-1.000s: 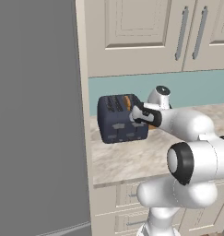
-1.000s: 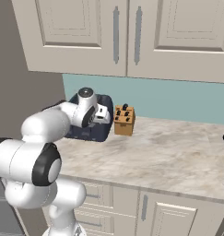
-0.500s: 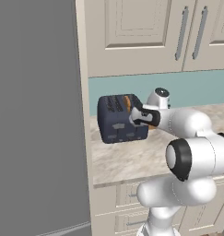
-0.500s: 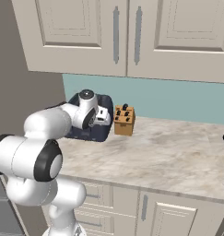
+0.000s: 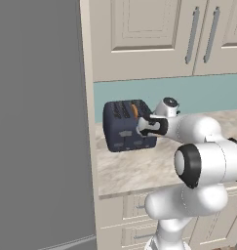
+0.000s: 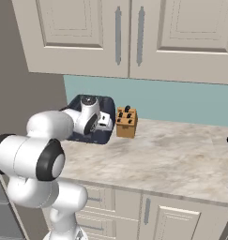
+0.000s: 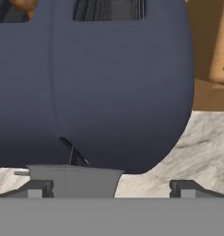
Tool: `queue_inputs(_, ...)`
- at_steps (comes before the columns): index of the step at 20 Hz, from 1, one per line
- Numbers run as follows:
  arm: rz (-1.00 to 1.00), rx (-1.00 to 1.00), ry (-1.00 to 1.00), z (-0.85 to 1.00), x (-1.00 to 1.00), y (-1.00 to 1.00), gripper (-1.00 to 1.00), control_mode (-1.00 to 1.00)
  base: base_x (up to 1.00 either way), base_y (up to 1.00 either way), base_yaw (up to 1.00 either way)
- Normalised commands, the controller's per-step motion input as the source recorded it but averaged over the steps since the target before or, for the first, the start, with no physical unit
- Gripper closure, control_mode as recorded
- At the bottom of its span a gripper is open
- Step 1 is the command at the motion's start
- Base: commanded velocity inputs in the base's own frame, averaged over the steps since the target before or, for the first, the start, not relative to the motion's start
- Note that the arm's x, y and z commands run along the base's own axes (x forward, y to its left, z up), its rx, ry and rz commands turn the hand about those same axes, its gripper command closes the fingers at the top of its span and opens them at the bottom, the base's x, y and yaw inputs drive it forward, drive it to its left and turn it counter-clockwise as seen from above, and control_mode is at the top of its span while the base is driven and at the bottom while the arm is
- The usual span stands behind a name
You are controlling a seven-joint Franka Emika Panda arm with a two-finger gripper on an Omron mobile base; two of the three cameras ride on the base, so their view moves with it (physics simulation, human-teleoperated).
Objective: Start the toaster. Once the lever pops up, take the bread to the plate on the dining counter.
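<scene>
Left base view: navy toaster (image 5: 126,125) sits frame centre on the marbled counter (image 5: 139,168), bread (image 5: 134,110) in a top slot. Gripper (image 5: 142,127) spread wide, empty, at its front. Best to catch the grey lever, press straight down.

Not a whole lot changes over this last second, honestly. The arm creeps a little further left in the left base view, so the claw (image 5: 145,126) ends up tighter against the front of the toaster (image 5: 121,128) than it was a second ago, right by the grey lever panel. From the right base view the hand slides a touch lower across the toaster's face, slightly toward the knife block (image 6: 126,123). The hand view now has the toaster's dark blue side (image 7: 118,87) looming very close, with the claw tips wide apart.
</scene>
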Motion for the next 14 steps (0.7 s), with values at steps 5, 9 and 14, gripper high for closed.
queue_inputs(5, 0.00, 0.00, 0.00, -0.24, 0.00, 0.00, -1.00, -1.00, 0.00, 0.00, 0.00)
queue_inputs(9, 0.00, 0.00, 0.00, -0.28, 0.00, 0.00, -1.00, -1.00, 0.00, 0.00, 0.00)
queue_inputs(14, 0.00, 0.00, 0.00, -0.20, 0.00, 0.00, -1.00, -1.00, 0.00, 0.00, 0.00)
